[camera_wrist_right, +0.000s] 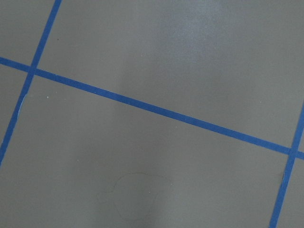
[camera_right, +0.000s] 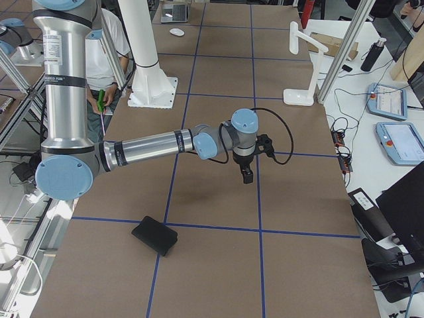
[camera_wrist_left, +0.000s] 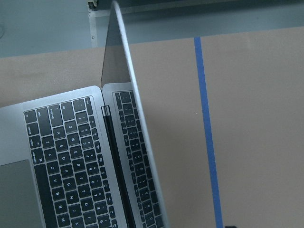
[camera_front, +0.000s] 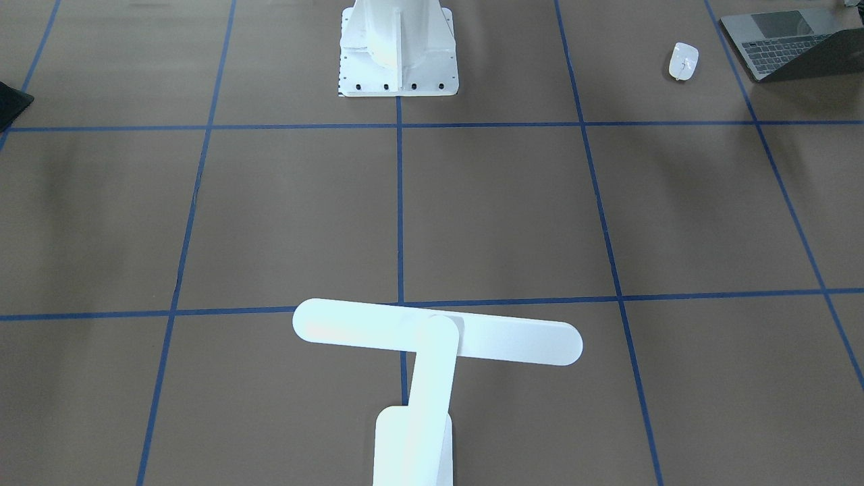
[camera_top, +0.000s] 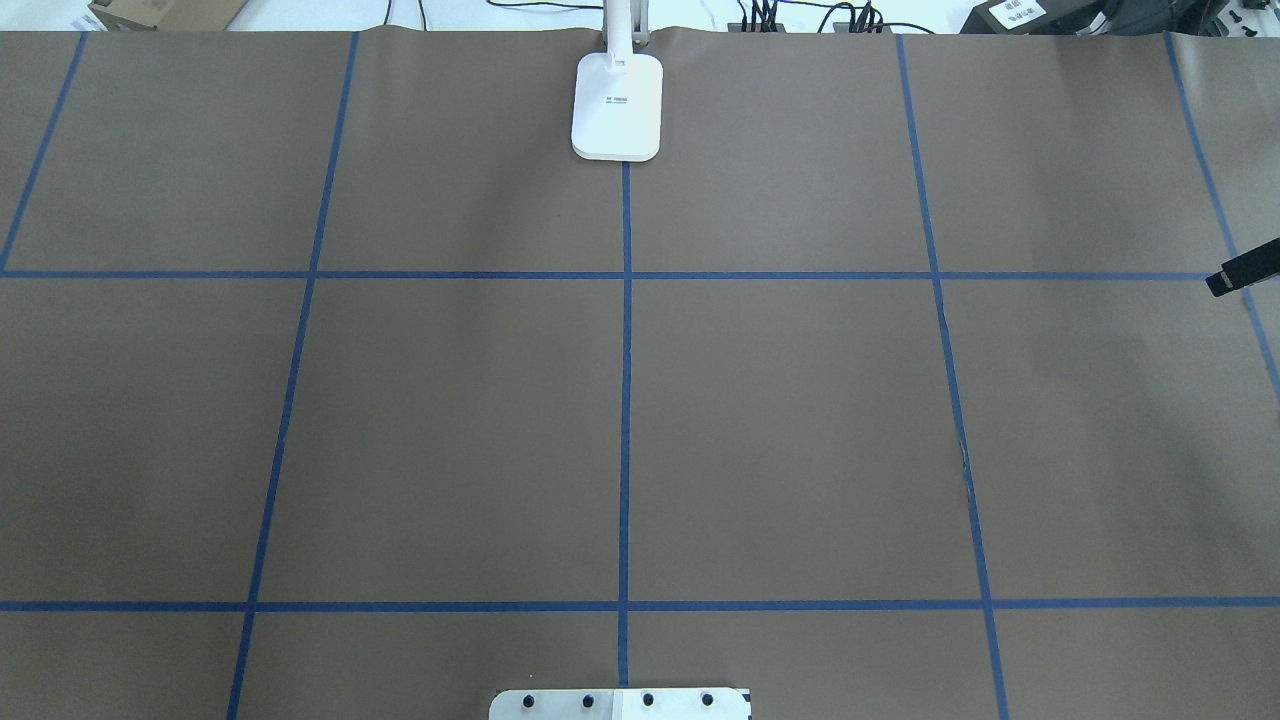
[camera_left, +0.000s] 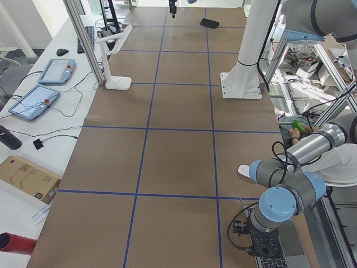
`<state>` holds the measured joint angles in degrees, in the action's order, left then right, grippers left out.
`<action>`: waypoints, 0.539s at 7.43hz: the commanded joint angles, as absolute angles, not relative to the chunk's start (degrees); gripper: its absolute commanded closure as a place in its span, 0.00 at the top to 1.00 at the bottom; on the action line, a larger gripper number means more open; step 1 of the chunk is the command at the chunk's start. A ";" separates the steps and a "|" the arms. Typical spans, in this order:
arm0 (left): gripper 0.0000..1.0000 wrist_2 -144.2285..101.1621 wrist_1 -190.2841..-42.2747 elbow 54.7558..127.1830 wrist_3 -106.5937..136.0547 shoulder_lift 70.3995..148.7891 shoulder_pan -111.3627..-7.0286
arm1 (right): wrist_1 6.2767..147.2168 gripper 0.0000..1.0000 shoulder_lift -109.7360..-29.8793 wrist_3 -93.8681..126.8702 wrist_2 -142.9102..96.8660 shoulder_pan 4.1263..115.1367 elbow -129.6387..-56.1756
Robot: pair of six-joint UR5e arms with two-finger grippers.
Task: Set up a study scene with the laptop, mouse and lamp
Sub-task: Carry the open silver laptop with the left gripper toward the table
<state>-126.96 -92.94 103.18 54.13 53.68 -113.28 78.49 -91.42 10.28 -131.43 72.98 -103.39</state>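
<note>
The laptop (camera_front: 790, 44) lies open at the robot-side corner of the table, and its keyboard (camera_wrist_left: 71, 156) fills the left wrist view with the screen edge-on. The white mouse (camera_front: 684, 61) sits just beside it. The lamp (camera_front: 439, 334) stands at the far edge at mid table, its base (camera_top: 617, 105) flat on the paper. My left gripper (camera_left: 257, 248) hovers over the laptop (camera_left: 276, 261); I cannot tell its state. My right gripper (camera_right: 246, 173) hangs above bare table toward the other end, with only a dark tip (camera_top: 1245, 268) showing overhead; its state is unclear too.
A small black rectangular object (camera_right: 154, 236) lies near the right end of the table. The white robot pedestal (camera_front: 398, 54) is bolted at the near middle. A person (camera_right: 109, 46) sits behind the robot. Teach pendants (camera_left: 42, 89) and a box (camera_left: 25, 177) lie past the far edge.
</note>
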 commanded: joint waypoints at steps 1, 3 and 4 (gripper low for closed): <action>0.40 -128.83 -91.94 103.09 53.97 53.44 -113.29 | 77.78 1.00 -91.49 10.28 -131.48 72.86 -103.45; 0.04 -129.46 -91.15 103.71 53.70 53.17 -113.29 | 77.78 1.00 -91.49 10.37 -131.57 72.86 -103.62; 0.00 -130.42 -91.06 104.32 53.70 53.17 -113.38 | 77.78 1.00 -91.49 10.37 -131.57 72.95 -103.62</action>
<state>-129.43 -91.30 103.70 53.78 53.22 -113.32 77.80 -91.49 10.36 -131.53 72.88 -103.57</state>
